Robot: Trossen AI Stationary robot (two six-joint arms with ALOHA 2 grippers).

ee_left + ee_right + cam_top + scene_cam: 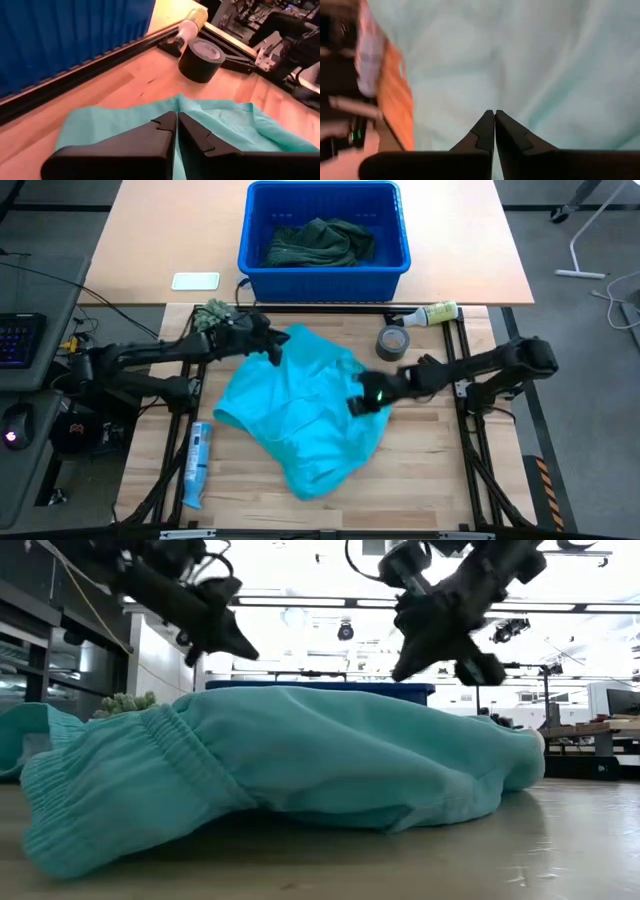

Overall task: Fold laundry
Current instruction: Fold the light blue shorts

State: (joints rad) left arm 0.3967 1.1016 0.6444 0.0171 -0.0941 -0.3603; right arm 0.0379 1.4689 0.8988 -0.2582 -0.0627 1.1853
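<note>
the bright turquoise soft cloth garment (300, 415) lies rumpled in the middle of my wooden tabletop (420, 470), spread loosely rather than flat, with an elastic-ribbed hem bunched toward the low camera; i judge the folding has barely begun, since no clean edge or crease shows yet. my left claw (272, 345) hangs over the garment's far edge, the side toward the bin, its two dark fingers pressed together with no cloth between them, and in the low view it sits clear above the fabric. my right claw (360, 402) is over the garment's right part, fingers likewise closed tight on nothing, pointing down at the turquoise surface, which fills its wrist view. i read both as poised above opposite parts of the cloth so that each can take a corner or edge and pull it out flat, though they would have to open first. farther out, the dark green crumpled cloth garments (320, 242) wait in the blue plastic bin (255, 250) on the far board, probably parked there until this piece is done. a small fuzzy grey-green ball (210, 313) sits just beside my left arm near the tabletop's far edge, a black roll of tape (392, 340) and a pale yellow squeeze bottle (432, 313) lie near the far right corner, and a blue-and-white tube (197, 463) rests apart on the left side.
</note>
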